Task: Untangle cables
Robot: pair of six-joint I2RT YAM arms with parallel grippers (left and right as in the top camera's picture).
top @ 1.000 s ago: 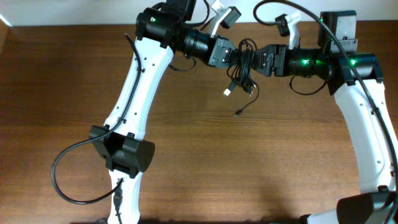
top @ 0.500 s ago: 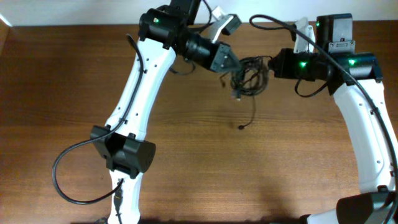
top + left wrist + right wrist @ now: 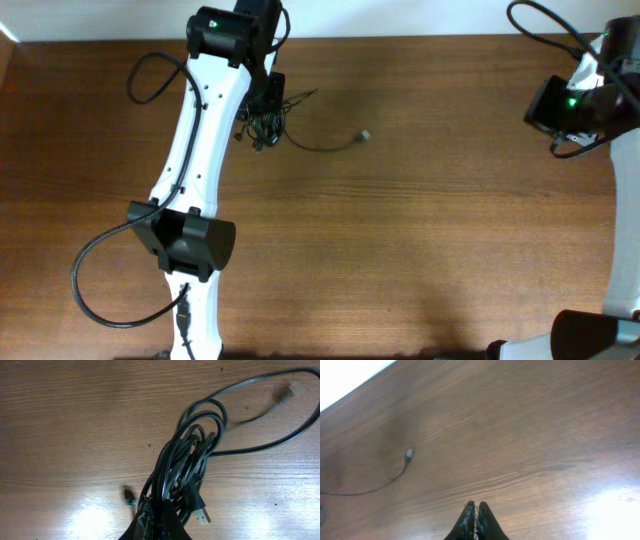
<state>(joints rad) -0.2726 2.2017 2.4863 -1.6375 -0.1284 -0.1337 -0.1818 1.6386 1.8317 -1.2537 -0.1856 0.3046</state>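
Note:
The cables [image 3: 265,125] are a bunch of thin black cords at the back left of the table. My left gripper [image 3: 159,516] is shut on the bunch's near end. In the left wrist view the loops [image 3: 186,462] fan out over the wood. A blue-tongued USB plug [image 3: 201,516] lies beside the fingers, and a small plug [image 3: 130,497] to their left. One strand runs right across the table to a grey plug [image 3: 365,135], which also shows in the right wrist view [image 3: 409,453]. My right gripper [image 3: 476,508] hovers far to the right, shut with nothing in it.
The left arm's white links [image 3: 190,160] run from its base [image 3: 185,240] up to the bunch. A thick black arm cable [image 3: 100,290] loops at the front left. The right arm [image 3: 570,105] sits at the table's right edge.
The left gripper has carried the bunch from the middle back to the left. The right gripper has let go, shut and drawn away to the right. One strand now trails out across the table.

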